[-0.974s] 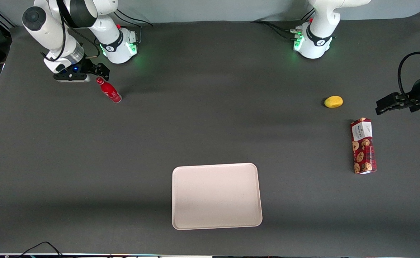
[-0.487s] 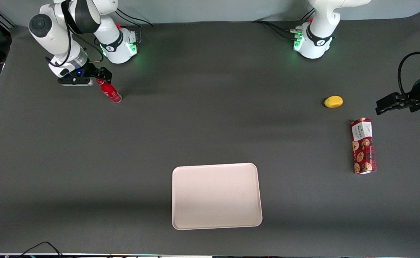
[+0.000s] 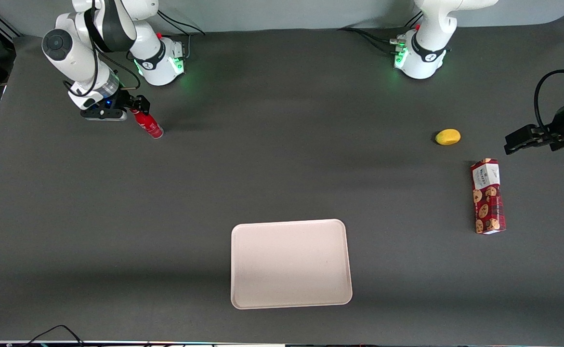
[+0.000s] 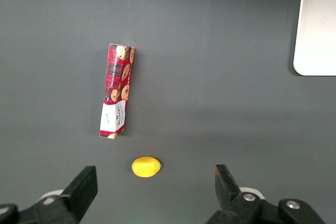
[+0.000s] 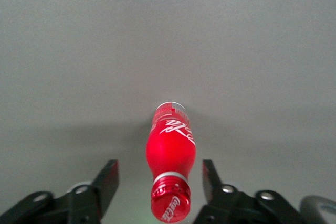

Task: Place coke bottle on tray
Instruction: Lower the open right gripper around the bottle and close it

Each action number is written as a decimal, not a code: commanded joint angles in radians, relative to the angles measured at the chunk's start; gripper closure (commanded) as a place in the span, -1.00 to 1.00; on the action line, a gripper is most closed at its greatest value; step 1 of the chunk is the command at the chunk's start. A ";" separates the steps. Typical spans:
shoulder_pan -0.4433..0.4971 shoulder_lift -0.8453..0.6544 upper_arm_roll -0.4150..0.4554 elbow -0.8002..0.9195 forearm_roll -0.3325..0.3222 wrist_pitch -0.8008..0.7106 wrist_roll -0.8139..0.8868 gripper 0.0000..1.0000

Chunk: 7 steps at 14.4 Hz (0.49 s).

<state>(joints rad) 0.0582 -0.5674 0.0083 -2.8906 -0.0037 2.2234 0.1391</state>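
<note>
Front view: the bottle (image 3: pixel 148 124) stands on the dark table (image 3: pixel 272 159) near the working arm's base, toward that arm's end of the table. The gripper (image 3: pixel 136 107) is at the bottle's cap end, its black fingers around the top of the bottle. The tray (image 3: pixel 291 263) lies flat near the table's front edge, well apart from the bottle, with a wide stretch of bare table between them. A lemon (image 3: pixel 448 137) and a cookie box (image 3: pixel 488 196) lie toward the parked arm's end, the box nearer the camera than the lemon, both well apart from the tray.

Left wrist view: the cookie box (image 4: pixel 116 97) lies flat, the lemon (image 4: pixel 146 166) near its white end but apart from it. A rounded corner of the tray (image 4: pixel 315 30) shows at the picture's edge, with bare table between it and the box.

Right wrist view: the bottle (image 5: pixel 170 153) points its cap at the camera. The gripper (image 5: pixel 158 182) is spread wide, one finger on each side of the bottle's neck, with a gap at each side and no contact. Bare table surrounds the bottle.
</note>
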 commanded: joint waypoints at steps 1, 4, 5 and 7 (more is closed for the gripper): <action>-0.005 -0.032 -0.002 -0.078 -0.002 0.061 0.016 0.29; 0.003 -0.019 -0.001 -0.071 -0.002 0.055 0.016 0.93; 0.006 -0.019 -0.001 -0.070 -0.001 0.055 0.016 1.00; 0.008 -0.006 -0.001 -0.056 -0.001 0.038 0.016 1.00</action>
<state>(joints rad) 0.0586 -0.5515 0.0080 -2.8872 -0.0038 2.2222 0.1396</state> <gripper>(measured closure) 0.705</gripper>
